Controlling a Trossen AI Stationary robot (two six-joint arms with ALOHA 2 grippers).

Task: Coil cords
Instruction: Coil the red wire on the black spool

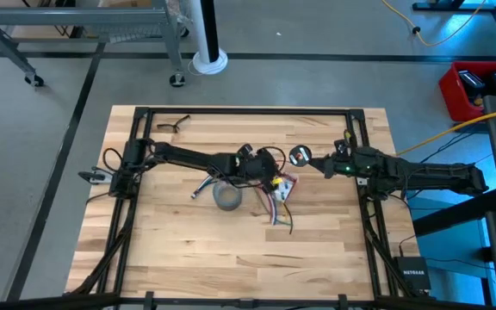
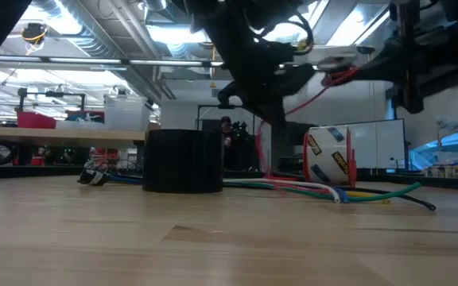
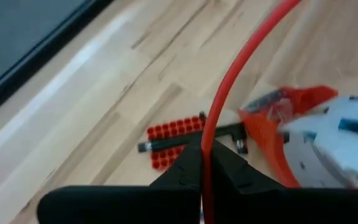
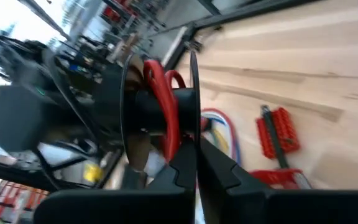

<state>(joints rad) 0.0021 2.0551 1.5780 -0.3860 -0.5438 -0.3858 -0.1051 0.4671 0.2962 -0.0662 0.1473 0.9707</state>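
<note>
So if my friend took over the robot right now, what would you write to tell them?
Left gripper: shut on the red wire, above the middle of the table.
Right gripper: shut on the rim of a small black spool, held up beside the left gripper.
Done: a few red turns already sit on the spool.
Left: wind on the rest of the red wire. More coloured cords lie loose on the table by the grey tape roll.
</note>
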